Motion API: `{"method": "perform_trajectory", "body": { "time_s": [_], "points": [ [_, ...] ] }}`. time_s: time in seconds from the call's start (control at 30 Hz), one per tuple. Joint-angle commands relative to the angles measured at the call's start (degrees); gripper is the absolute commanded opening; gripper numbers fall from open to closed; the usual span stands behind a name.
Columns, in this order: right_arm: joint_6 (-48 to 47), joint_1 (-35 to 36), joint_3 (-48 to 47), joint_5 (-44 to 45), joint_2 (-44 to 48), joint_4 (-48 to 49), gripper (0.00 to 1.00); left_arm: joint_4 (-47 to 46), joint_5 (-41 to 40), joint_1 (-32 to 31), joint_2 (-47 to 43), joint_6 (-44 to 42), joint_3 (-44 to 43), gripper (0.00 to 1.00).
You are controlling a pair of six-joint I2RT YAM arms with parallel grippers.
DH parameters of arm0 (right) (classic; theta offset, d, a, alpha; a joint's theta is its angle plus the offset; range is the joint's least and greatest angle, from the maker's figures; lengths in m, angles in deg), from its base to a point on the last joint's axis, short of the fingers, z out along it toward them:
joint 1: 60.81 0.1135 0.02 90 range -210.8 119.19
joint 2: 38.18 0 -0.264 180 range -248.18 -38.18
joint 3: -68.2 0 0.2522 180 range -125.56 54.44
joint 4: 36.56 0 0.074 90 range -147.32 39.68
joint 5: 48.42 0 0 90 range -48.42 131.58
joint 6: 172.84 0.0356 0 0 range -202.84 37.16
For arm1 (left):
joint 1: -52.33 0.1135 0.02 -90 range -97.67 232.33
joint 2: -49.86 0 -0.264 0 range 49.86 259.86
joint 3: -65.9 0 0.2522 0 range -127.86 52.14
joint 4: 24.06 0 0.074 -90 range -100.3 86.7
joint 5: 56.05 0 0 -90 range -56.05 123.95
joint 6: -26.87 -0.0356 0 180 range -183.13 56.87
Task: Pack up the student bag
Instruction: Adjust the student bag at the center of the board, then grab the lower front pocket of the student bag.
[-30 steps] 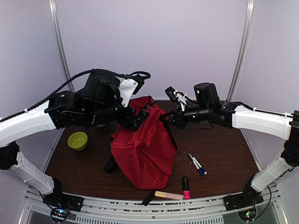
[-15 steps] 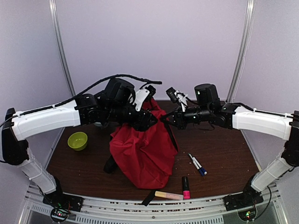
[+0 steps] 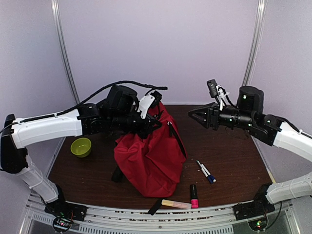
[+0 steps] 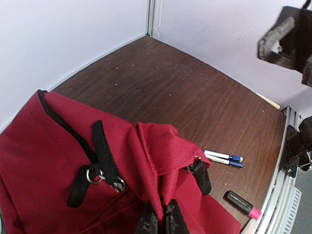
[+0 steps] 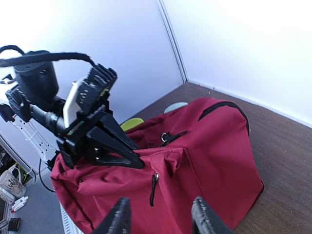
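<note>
The student bag (image 3: 151,156) is a large red backpack standing in the middle of the table, with black straps and zippers. My left gripper (image 3: 155,122) is shut on a raised fold of red fabric at the bag's top edge. In the left wrist view its fingertips (image 4: 146,222) pinch that fold of the bag (image 4: 48,161). My right gripper (image 3: 191,115) hangs in the air to the right of the bag, apart from it, open and empty. The right wrist view shows the bag (image 5: 209,146) beyond my open right gripper (image 5: 161,219), with the left gripper (image 5: 139,163) clamped on the rim.
A green bowl (image 3: 81,146) sits left of the bag. Two blue-capped pens (image 3: 205,171) lie to its right. A pink highlighter (image 3: 194,196) and a pale yellow one (image 3: 176,204) lie near the front edge, by a black strap end.
My left gripper closed on the bag's top fold. My right gripper opened, let go of the bag and drew back to the right.
</note>
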Motion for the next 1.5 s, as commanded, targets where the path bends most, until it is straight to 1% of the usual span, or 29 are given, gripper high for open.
{"method": "perform_trajectory", "body": {
  "time_s": [0.0, 0.07, 0.17, 0.23, 0.33, 0.4, 0.53, 0.67, 0.87, 0.97, 1.07, 1.17, 1.23, 1.37, 1.47],
  "points": [
    [14.4, 3.5, 10.0, 6.0, 3.4, 10.2, 0.37, -4.5, -1.2, -0.3, -1.7, 0.9, 0.2, 0.0],
    [18.6, 6.1, 13.8, 7.1, 2.8, 16.7, 0.34, -5.1, -1.0, -0.4, -1.8, 0.8, 0.2, 0.0],
    [21.7, 7.7, 14.0, 7.5, -1.0, 21.3, 0.31, -6.0, -0.4, -0.5, -2.5, -0.1, 0.8, 0.0],
    [22.4, 7.9, 12.2, 6.4, -4.3, 22.1, 0.31, -6.3, -0.5, -0.5, -3.0, -0.5, 1.4, 0.0],
    [25.1, 7.9, 10.6, 3.0, -9.5, 26.5, 0.33, -8.1, -1.1, -0.6, -4.3, -0.3, 3.8, 0.0],
    [26.3, 8.0, 9.8, 1.6, -11.7, 28.8, 0.33, -9.7, -1.5, -0.6, -5.3, -0.3, 5.3, 0.0],
    [26.0, 8.1, 7.9, 1.5, -13.9, 28.0, 0.3, -10.3, -2.6, -0.6, -5.8, -1.6, 5.9, 0.0],
    [25.2, 8.1, 7.2, 2.7, -13.6, 26.0, 0.29, -9.0, -2.7, -0.6, -5.4, -3.1, 5.2, 0.0],
    [19.2, 8.7, 10.1, 13.2, -4.5, 16.2, 0.3, -8.8, -2.5, -0.6, -5.1, -4.2, 4.5, 0.0],
    [19.6, 10.4, 11.9, 12.9, -2.2, 16.5, 0.31, -8.6, -2.3, -0.6, -5.0, -4.6, 4.1, 0.0],
    [20.3, 12.3, 11.3, 10.9, -4.2, 18.9, 0.35, -8.4, -2.4, -0.6, -5.1, -4.7, 4.1, 0.0],
    [20.6, 13.0, 8.9, 10.8, -8.0, 19.5, 0.4, -8.1, -2.4, -0.6, -5.2, -4.6, 3.9, 0.0],
    [20.6, 13.0, 7.5, 11.3, -10.5, 19.9, 0.41, -7.9, -2.5, -0.6, -5.4, -4.5, 3.9, 0.0],
    [19.7, 13.0, 3.4, 10.8, -14.8, 18.5, 0.4, -7.8, -2.8, -0.6, -5.8, -4.3, 4.2, 0.0],
    [20.1, 13.0, 2.1, 9.6, -17.0, 19.7, 0.31, -7.9, -2.7, -0.6, -5.8, -4.1, 4.1, 0.0]
  ]
}}
